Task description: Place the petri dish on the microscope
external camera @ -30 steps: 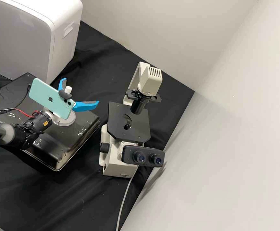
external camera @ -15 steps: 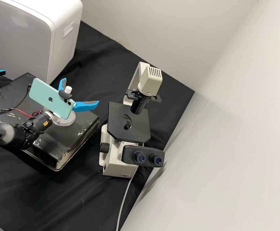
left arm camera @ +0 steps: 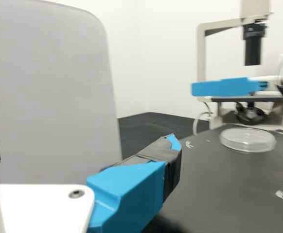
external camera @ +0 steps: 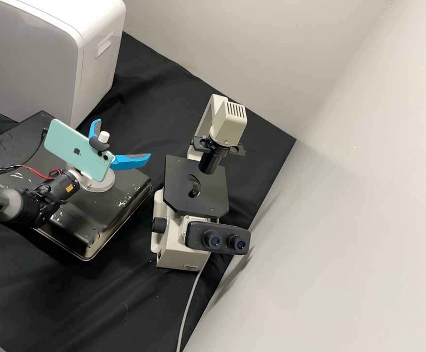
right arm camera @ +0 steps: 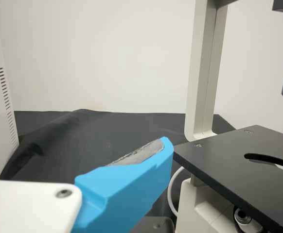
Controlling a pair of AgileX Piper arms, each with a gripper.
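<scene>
Left of centre in the high view, the right gripper [external camera: 123, 139] hangs with its fingers spread wide, holding nothing. It is clear of the petri dish [external camera: 97, 186], which lies on the black tray [external camera: 76, 230] beside the microscope [external camera: 196, 195]. The left gripper [left arm camera: 80, 136] is also spread wide and empty.

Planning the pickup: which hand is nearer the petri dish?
Right. The right hand hovers above the petri dish; the left hand is farther off, beside the white box.
</scene>
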